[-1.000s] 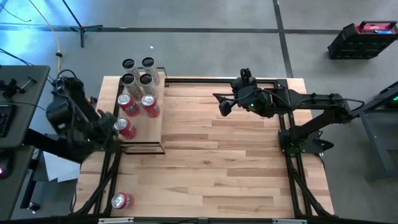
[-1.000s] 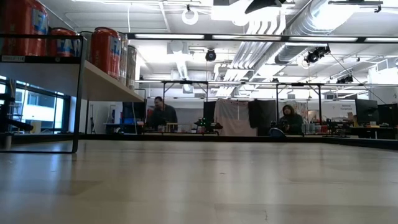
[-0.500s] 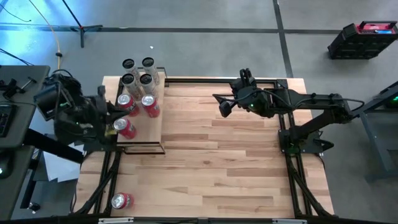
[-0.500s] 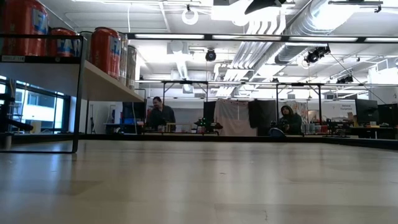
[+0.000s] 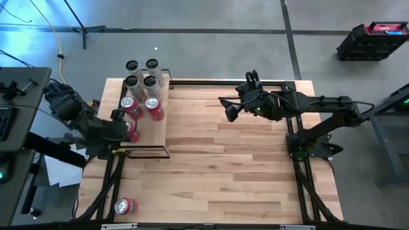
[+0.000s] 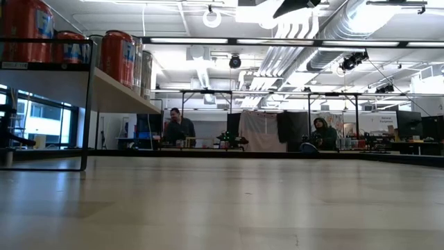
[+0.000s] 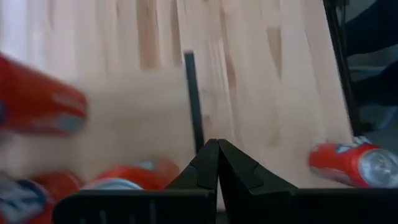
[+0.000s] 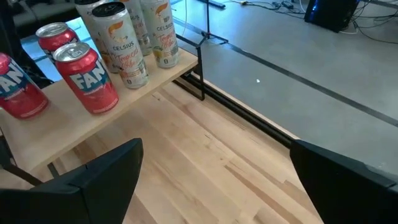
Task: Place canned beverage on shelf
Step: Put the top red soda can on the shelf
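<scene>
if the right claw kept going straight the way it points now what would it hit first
Probably the pale-wood shelf with thin black frame, around the red cans standing on it. The open right claw points across bare tabletop toward it; depth is hard to judge.

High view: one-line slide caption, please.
Left gripper, shut and empty, beside the shelf of cans; one red can waits on the table.

Readable only in the right wrist view. "CELSUS" in dark letters down a tall pale can [image 8: 119,43] standing on the shelf [image 8: 81,134] near its end; same word, partly turned away, on the pale can [image 8: 160,32] just beside it. White "FAN" across a red can [image 8: 87,78] nearer the shelf's front edge; "FA" at the cut-off side of another red can [image 8: 15,87]. Smaller print on all cans too fine to read.
</scene>
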`<state>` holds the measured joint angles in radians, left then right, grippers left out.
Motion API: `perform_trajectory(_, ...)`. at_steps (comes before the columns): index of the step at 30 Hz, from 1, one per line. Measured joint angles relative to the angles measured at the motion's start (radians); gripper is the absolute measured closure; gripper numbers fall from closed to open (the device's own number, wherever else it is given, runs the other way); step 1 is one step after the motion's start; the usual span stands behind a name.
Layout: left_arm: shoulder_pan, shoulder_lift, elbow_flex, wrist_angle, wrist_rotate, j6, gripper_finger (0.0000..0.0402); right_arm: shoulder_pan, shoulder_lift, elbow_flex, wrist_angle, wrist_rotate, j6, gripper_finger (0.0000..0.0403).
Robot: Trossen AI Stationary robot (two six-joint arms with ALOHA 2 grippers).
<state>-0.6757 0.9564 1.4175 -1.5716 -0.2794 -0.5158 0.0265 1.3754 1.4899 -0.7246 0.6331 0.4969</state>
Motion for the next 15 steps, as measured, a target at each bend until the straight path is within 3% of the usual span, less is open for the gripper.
perform_trajectory(6, 0.047, 0.031, -0.052, 0.0, 0.088, -0.095, 0.0401, 0.0, 0.0, 0.0, 0.0, -0.002, 0.019, 0.0011)
perform_trajectory(12, 0.111, 0.062, -0.052, 0.0, -0.037, -0.235, 0.0402, 0.0, 0.0, 0.0, 0.0, -0.002, 0.026, 0.0011)
perform_trajectory(15, 0.166, 0.085, -0.052, 0.0, -0.044, -0.231, 0.0402, 0.0, 0.0, 0.0, 0.0, -0.002, 0.026, 0.0011)
